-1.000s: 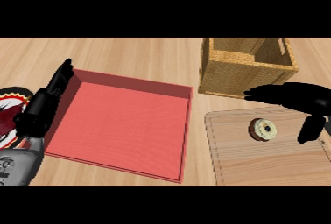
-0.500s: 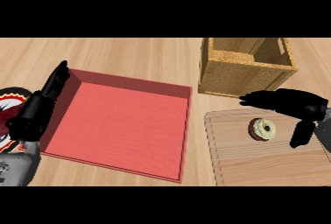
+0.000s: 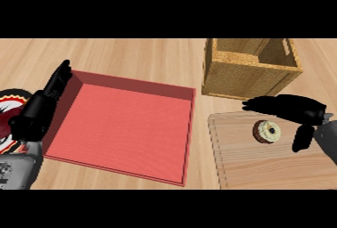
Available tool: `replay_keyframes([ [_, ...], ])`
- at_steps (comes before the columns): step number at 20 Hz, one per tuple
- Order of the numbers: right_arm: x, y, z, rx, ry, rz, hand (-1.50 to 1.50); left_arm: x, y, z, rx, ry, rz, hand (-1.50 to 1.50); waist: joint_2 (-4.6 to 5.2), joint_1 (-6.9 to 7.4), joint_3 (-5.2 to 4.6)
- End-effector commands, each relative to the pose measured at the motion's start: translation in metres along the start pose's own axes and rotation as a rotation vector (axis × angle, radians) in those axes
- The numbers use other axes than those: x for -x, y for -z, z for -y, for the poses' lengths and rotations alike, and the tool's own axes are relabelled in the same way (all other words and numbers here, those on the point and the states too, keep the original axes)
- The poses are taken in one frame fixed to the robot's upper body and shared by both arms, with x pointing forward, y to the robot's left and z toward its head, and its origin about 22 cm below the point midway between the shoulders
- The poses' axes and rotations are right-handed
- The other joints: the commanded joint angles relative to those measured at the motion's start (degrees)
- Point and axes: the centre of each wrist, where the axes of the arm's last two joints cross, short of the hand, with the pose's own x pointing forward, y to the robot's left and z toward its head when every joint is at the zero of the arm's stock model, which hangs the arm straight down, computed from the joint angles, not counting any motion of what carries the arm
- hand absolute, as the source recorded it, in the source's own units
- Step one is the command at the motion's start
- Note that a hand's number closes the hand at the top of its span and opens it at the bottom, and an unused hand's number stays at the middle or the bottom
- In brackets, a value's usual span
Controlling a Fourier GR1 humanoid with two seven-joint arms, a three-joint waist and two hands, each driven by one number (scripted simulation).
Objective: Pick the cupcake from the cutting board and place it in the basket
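Hovering right hand (image 3: 289,107) brackets cupcake (image 3: 267,132) mid cutting board (image 3: 263,164).

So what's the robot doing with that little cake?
The robot's right hand hangs over the cupcake on the cutting board, fingers and thumb spread round it, not holding it yet. The basket waits just beyond the board. The left hand rests open by the red tray.
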Motion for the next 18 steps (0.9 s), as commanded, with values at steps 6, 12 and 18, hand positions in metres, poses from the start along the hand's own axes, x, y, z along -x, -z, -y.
replay_keyframes([
  [6, 0.004, 0.016, -0.012, -0.062, 0.038, 0.027, -1.50, -0.009, 0.002, -0.004, -0.004, 0.001, 0.014, 0.00, -0.01, 0.06, 0.01],
  [12, 0.008, 0.016, -0.010, -0.077, 0.121, 0.031, 1.50, 0.003, -0.017, -0.005, -0.019, -0.013, 0.004, 0.00, -0.08, 0.18, -0.01],
  [18, 0.007, 0.036, -0.035, -0.028, 0.005, 0.085, 1.50, 0.016, 0.002, -0.009, 0.001, 0.000, -0.002, 0.00, 0.06, -0.13, 0.00],
])
